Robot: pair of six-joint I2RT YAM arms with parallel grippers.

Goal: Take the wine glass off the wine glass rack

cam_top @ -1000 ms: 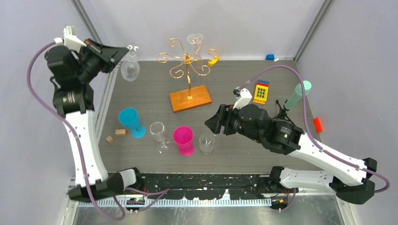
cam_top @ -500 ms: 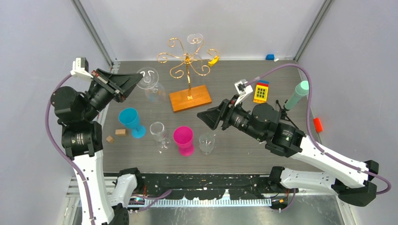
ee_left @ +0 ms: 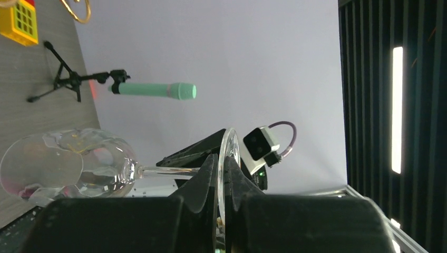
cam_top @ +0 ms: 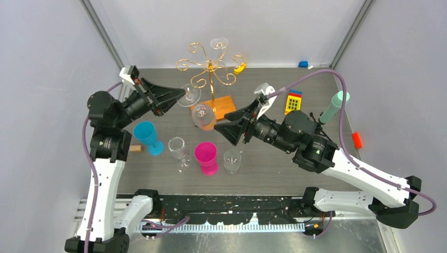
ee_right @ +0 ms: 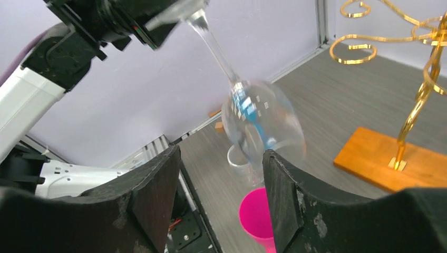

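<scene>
The left gripper (cam_top: 181, 97) has swung in from the back-left corner, carrying the glass (cam_top: 201, 116) by its foot to just before the rack (cam_top: 211, 66), while the right gripper (cam_top: 228, 127), jaws apart, has advanced towards its bowl.

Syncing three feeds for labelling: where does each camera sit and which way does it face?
Top external: above, behind the bases, looking down on the table; both arms show.
Left wrist: on the left hand, looking along the held wine glass toward the right arm; own fingers show.
Right wrist: on the right hand, facing that glass and the wine glass rack; own fingers show.
All share the wine glass.
</scene>
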